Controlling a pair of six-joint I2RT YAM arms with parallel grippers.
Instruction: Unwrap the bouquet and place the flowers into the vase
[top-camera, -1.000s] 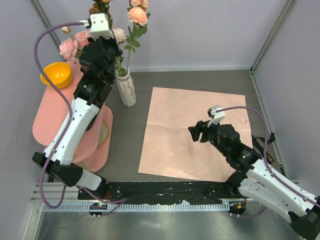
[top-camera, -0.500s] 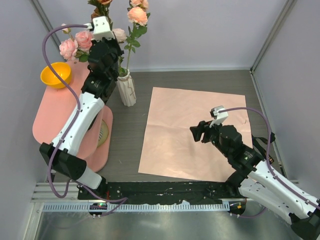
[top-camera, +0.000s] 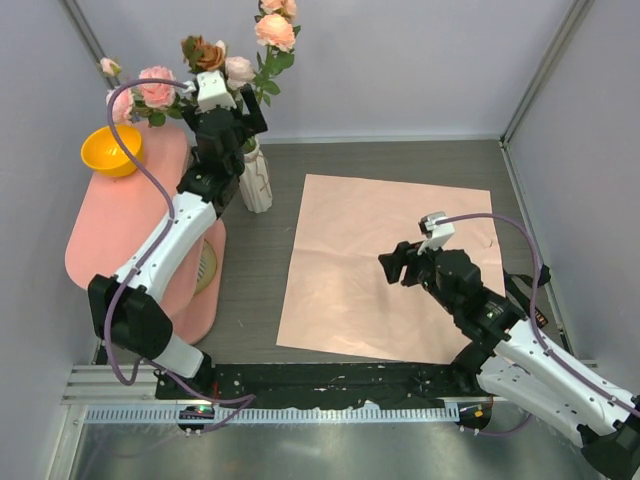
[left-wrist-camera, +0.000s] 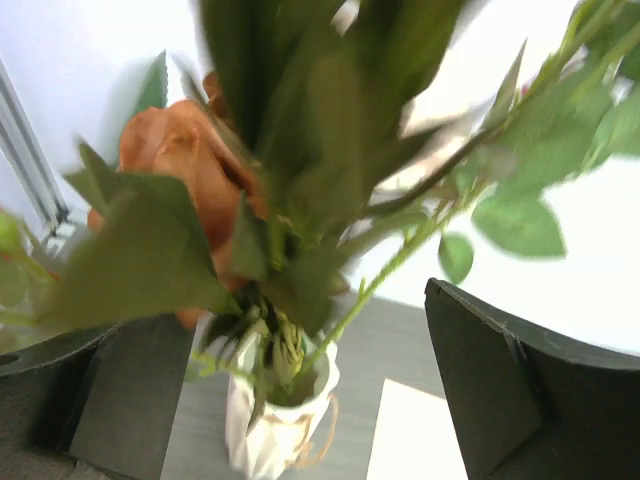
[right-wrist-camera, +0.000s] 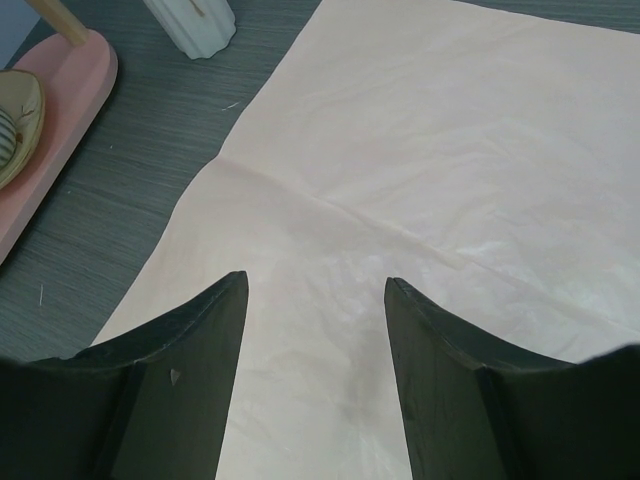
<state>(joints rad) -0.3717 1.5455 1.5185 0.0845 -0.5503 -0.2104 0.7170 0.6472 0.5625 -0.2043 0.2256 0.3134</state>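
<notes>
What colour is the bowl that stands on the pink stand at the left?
The bowl is plain orange-yellow, without pattern. It shows best in the top external view.

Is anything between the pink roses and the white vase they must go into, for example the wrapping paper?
Nothing visible. The long green-stemmed pink and peach roses stand with their stems inside the white ribbed ceramic vase. The salmon-pink square paper sheet lies flat on the table, apart from the vase.

The white vase (top-camera: 256, 186) looks like glossy ribbed ceramic. The pink paper sheet (top-camera: 350, 290) is matt and lightly creased. The grey bench (top-camera: 255, 290) shows matt wood grain.
</notes>
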